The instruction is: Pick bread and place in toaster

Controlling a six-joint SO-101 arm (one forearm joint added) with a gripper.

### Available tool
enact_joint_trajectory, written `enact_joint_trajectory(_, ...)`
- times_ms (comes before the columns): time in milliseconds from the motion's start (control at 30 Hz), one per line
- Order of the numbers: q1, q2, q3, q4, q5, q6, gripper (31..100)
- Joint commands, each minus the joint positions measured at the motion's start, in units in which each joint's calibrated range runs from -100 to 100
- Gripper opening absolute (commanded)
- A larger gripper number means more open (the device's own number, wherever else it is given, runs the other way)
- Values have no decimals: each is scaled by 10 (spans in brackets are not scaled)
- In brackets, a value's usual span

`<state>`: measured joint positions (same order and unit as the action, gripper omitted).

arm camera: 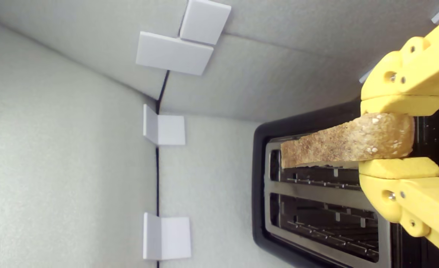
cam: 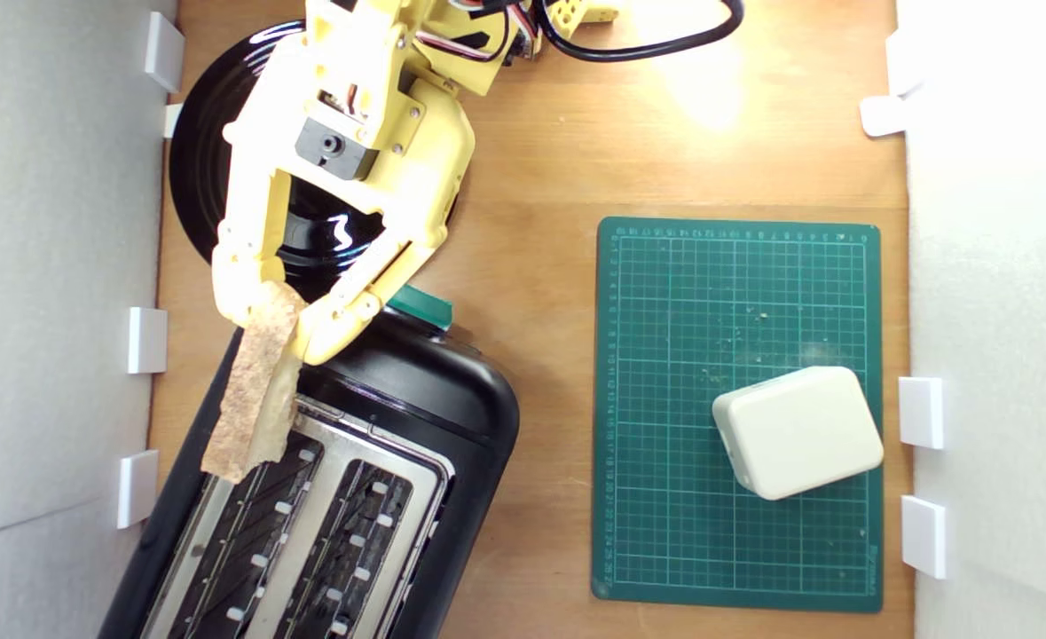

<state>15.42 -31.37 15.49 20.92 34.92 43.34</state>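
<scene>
A: My gripper [cam: 279, 321] is clamped on the bread [cam: 252, 390] at its crust end, over the toaster [cam: 372, 479]'s slot nearest the exterior view's left

B: Fragile?

A: Light and crumbly, I'd judge; squeeze gently. Its long axis runs roughly along that slot, free end away from the green lever [cam: 423, 307]

A wooden tabletop [cam: 540, 177] under bright glare, enclosed by white foam walls [cam: 52, 266] with white brackets [cam: 146, 340].
</scene>
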Motion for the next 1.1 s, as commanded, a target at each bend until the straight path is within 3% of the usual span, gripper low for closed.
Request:
enact_joint_trajectory(0,5,4,-41,-4,2,-2,567)
enact_joint_trajectory(800,9,75,-41,-22,-1,-2,567)
enact_joint_trajectory(1067,37,102,-41,-22,-2,0,567)
